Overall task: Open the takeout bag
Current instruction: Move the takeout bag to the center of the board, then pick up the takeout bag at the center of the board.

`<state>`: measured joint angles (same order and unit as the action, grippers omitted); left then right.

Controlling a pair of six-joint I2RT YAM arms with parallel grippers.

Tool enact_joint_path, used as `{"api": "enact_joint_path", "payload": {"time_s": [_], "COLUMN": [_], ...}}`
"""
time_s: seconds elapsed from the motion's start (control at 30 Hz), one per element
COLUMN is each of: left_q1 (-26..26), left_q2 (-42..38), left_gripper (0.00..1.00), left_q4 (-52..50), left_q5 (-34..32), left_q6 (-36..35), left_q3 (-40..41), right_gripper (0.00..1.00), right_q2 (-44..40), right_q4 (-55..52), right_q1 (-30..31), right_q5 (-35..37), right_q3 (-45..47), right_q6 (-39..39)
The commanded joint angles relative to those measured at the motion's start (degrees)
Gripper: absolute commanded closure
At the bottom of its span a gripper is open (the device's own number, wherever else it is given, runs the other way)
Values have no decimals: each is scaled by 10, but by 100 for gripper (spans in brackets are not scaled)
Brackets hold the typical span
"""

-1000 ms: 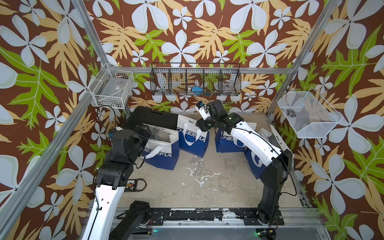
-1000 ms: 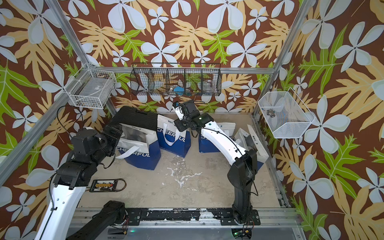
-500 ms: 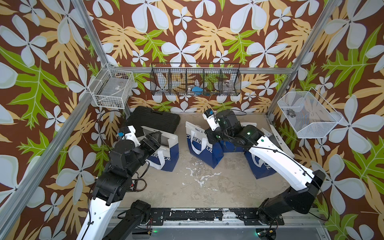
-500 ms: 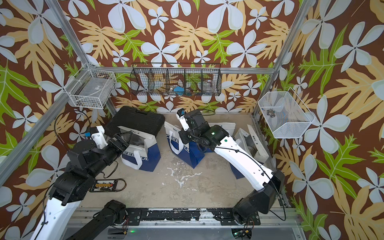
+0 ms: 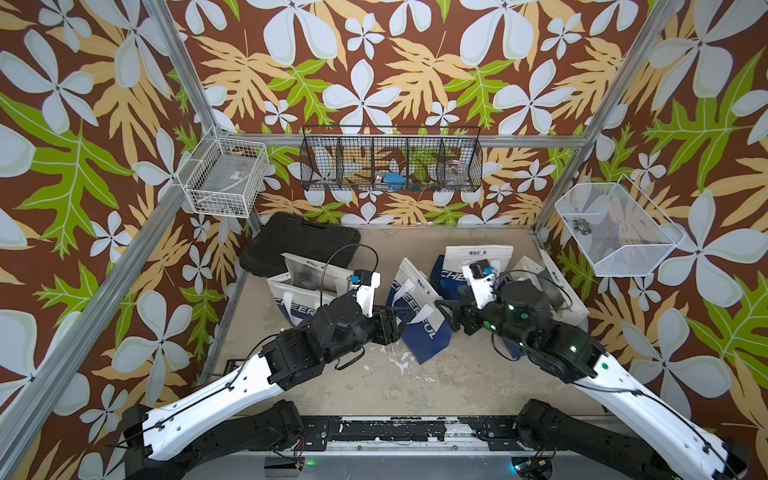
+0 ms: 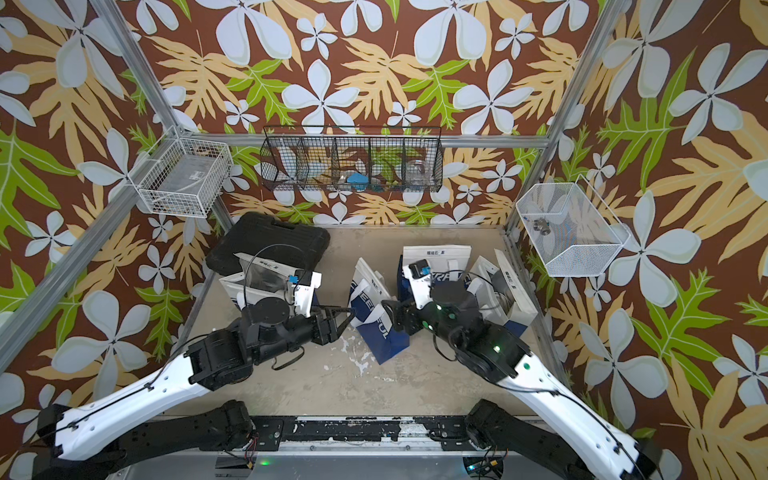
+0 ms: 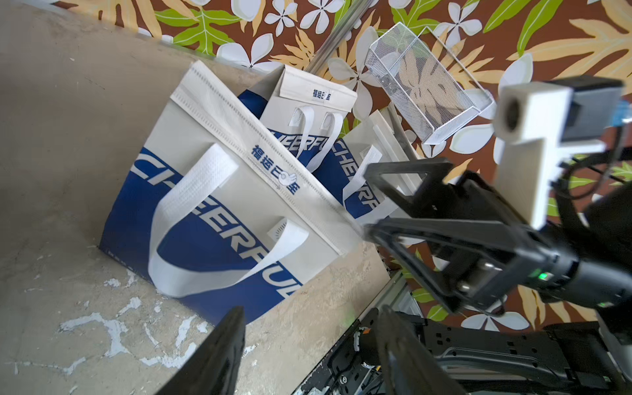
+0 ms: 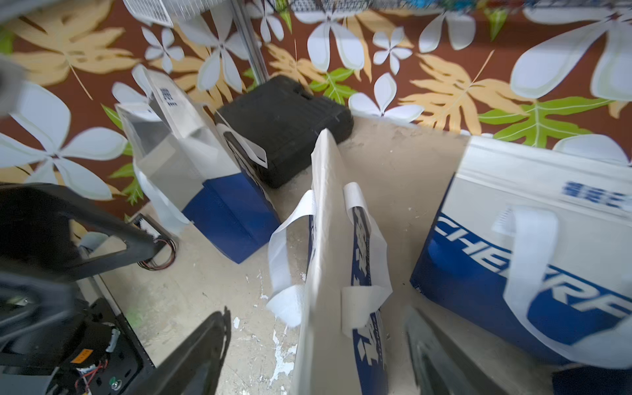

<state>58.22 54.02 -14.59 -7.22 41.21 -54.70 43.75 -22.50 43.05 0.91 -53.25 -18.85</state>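
Observation:
The takeout bag, blue and white with white strap handles, leans closed and flat at the middle of the floor; in the left wrist view the takeout bag shows its printed side. My right gripper is open, its fingers either side of the bag's top edge without pressing it. In both top views the right gripper is at the bag's right side. My left gripper points at the bag's left side, open and empty; between the left gripper fingers floor and part of the bag show.
An opened bag stands at the left, one more bag behind and another bag at the right wall. A black case lies at the back left. Wire baskets hang on the walls.
The right arm has pulled the bag from the back row to the middle of the floor, and its jaws now stand apart. The left gripper left the opened bag and swung right towards this one.

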Motion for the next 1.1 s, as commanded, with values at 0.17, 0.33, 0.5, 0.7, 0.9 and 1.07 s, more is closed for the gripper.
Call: {"api": "enact_joint_path", "payload": {"time_s": [0.17,0.33,0.5,0.7,0.9,1.07], "left_q1": [2,0,-85,-119,-119,-133], "left_q2": [37,86,124,124,111,138], "left_gripper": [49,46,30,30,28,18], "left_q4": [73,9,-31,11,69,73], "left_q5": [-8,-84,-41,1,49,17], "left_q6": [-85,-106,-48,-24,-58,-59], "left_q3": [-24,-77,-94,-86,-53,-68], "right_gripper": [25,29,27,33,78,100], "right_q2": [-182,-184,-106,-16,-2,-35], "right_q4": [97,162,161,136,134,65], "right_q1": [3,19,49,117,117,112], "right_q5": [-18,-29,-7,117,172,212], "right_q3": [185,234,213,183,195,158], "right_q6": [-89,-100,-85,-85,-110,-102]}}
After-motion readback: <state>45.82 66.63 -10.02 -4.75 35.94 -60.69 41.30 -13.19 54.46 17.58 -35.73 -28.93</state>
